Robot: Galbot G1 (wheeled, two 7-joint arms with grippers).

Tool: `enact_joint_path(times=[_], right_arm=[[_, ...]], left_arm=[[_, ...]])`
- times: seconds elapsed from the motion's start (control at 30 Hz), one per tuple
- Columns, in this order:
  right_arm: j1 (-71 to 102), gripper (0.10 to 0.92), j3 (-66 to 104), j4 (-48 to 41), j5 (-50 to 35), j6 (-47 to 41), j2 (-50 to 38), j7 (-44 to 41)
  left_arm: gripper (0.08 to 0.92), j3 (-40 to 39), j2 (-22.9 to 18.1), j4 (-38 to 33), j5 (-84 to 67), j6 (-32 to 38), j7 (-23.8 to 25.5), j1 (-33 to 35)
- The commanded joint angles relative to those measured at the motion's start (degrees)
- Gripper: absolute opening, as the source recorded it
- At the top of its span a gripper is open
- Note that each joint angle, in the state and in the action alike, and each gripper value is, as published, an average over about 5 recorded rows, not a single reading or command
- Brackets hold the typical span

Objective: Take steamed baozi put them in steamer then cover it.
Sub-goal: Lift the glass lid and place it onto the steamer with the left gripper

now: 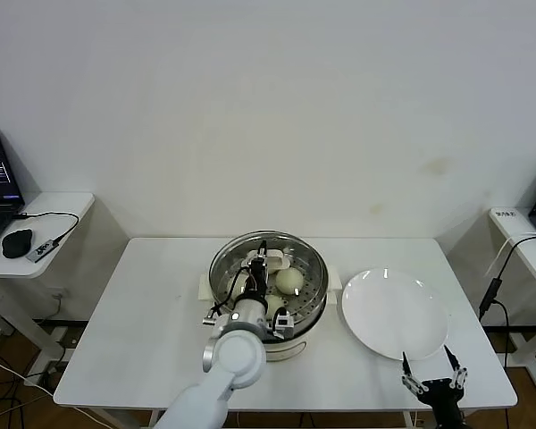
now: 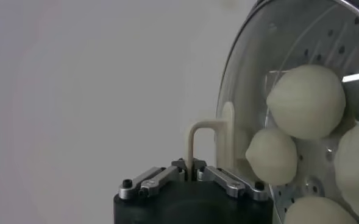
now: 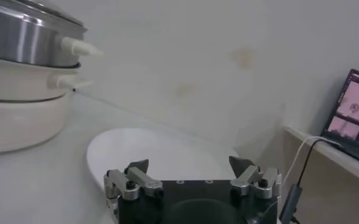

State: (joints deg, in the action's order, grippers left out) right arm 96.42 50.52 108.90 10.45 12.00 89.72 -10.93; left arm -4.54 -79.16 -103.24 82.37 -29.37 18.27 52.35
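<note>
While left gripper [image 2: 194,172] is clamping cover [image 1: 268,266] handle over steamer [image 1: 308,304]:
Baozi [image 1: 289,280]: sitting inside steamer.
Table [image 1: 152,313]: white, bearing plate [image 1: 393,313].
Right gripper [image 1: 435,382]: hovering wide apart near table edge.
Wall [image 1: 268,107]: standing bare white.

Left arm [image 1: 237,357] was white, rounded, black cables near its tool [image 2: 193,173]; right tool [image 3: 191,173] black-bodied, silver screwed finger links.

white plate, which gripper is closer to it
Right. The right gripper hangs open at the white plate's near edge; the left gripper is over the steamer, shut on the cover's handle.
</note>
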Motion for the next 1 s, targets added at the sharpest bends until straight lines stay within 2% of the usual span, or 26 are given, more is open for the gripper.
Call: enact_joint_path(times=[0.03, 0.8, 0.9, 1.0], right_arm=[[0.07, 0.823, -0.21, -0.08, 0.17, 0.14, 0.08, -0.01], [0.04, 0.823, -0.83, -0.25, 0.86, 0.33, 0.36, 0.03], [0.05, 0.823, -0.93, -0.19, 1.01, 0.32, 0.42, 0.05], [0.05, 0.823, -1.05, -0.12, 1.15, 0.30, 0.48, 0.06]], left_arm=[[0.134, 0.33, -0.22, 0.25, 0.11, 0.03, 0.10, 0.38], [0.134, -0.26, -0.71, -1.00, -0.11, 0.69, -0.35, 1.21], [0.165, -0.21, -0.34, -1.98, -0.47, 0.59, -0.30, 1.37], [0.242, -0.13, 0.26, -3.26, -0.80, 0.56, -0.28, 2.14]])
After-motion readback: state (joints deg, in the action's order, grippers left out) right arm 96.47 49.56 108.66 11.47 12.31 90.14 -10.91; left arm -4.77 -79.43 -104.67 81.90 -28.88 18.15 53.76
